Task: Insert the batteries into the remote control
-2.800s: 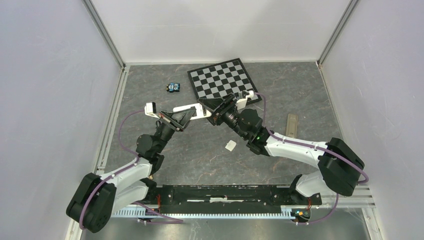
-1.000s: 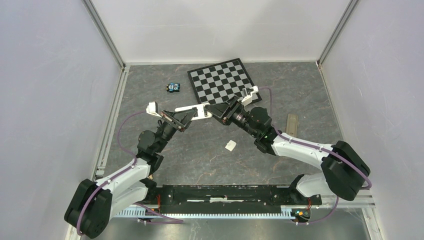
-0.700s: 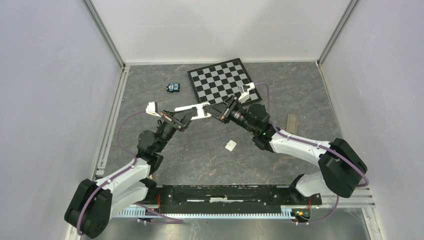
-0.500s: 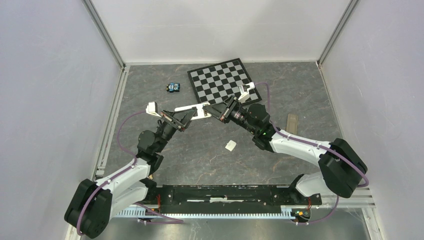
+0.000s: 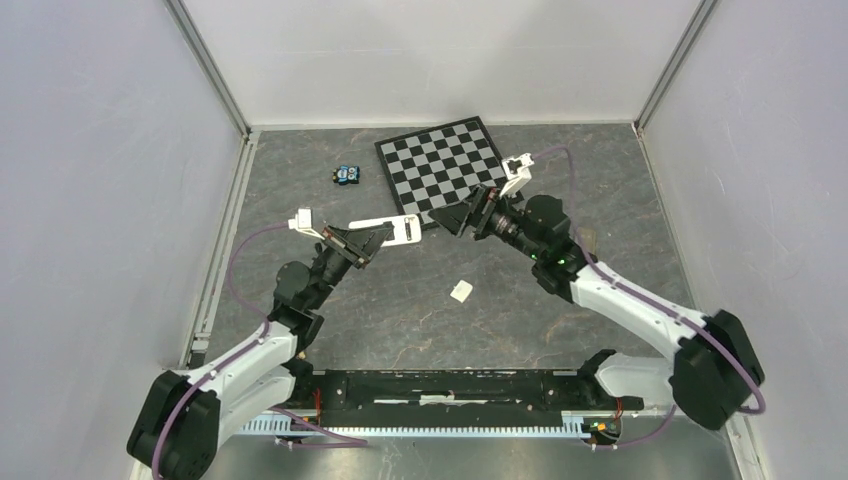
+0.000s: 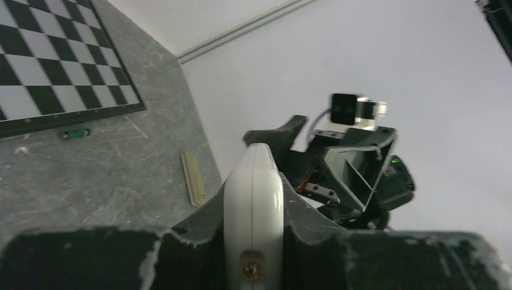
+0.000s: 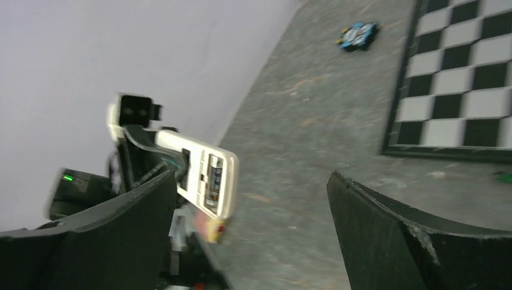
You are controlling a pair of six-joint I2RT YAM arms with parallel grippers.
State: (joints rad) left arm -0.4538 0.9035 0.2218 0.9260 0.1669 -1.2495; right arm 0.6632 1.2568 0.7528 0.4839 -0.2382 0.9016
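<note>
Left gripper (image 6: 253, 208) fingers are clamped on the remote control (image 5: 395, 229) from both sides, gripping it around the middle. It is held up off the table at centre frame in the top view, one end pointing right. Right gripper (image 7: 256, 181) fingers are wide apart with nothing between them. It sits just right of the remote's right end, not touching.

Step in hand, as I read it: remote presented, right arm free to fetch a battery (compartment side too blurred in the right wrist view to tell whether anything is seated).

One small cylinder (image 6: 74, 134), likely a battery, lies on the table just below the chessboard (image 5: 440, 160) edge, left side of the left wrist view. I can't find a second one. The small white piece (image 5: 461, 291) below centre may be the cover.

Next: right arm goes down to that cylinder and takes a narrow pinch across its body. Left keeps the remote steady for insertion.
</note>
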